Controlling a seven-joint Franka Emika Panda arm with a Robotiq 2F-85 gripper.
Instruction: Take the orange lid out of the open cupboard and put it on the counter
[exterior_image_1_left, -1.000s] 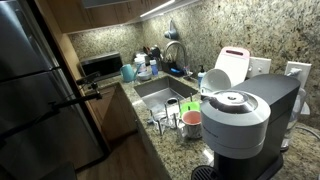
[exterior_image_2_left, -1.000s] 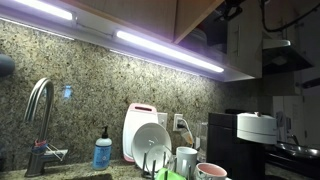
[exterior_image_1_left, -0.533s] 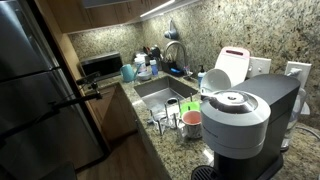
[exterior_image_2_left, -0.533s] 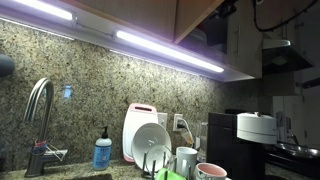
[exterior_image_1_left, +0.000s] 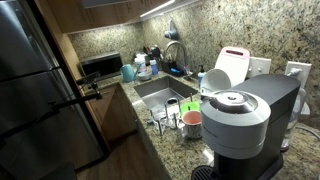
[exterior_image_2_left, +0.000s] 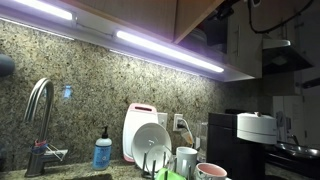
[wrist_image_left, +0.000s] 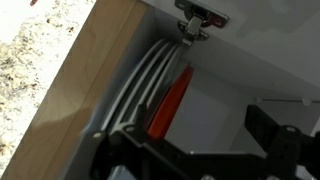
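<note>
The orange lid (wrist_image_left: 170, 100) lies flat inside the open cupboard, on top of a stack of grey plates (wrist_image_left: 140, 85). It shows only in the wrist view. My gripper (wrist_image_left: 200, 150) is open and empty just in front of the lid, its dark fingers at the bottom and right of that view. In an exterior view the arm (exterior_image_2_left: 228, 8) reaches up into the cupboard at the top, and the gripper itself is hidden there. The granite counter (exterior_image_1_left: 128, 96) lies below, around a steel sink (exterior_image_1_left: 160, 92).
The wooden cupboard wall (wrist_image_left: 90, 70) and a hinge (wrist_image_left: 200, 18) are close to the gripper. On the counter are a white board with a red edge (exterior_image_1_left: 233, 60), a pink cup (exterior_image_1_left: 191, 122), a dish rack (exterior_image_1_left: 168, 115), a coffee machine (exterior_image_1_left: 245, 120) and a faucet (exterior_image_1_left: 175, 50).
In an exterior view the arm and its cable have shifted slightly up and further into the cupboard. Nothing on the counter has moved.
</note>
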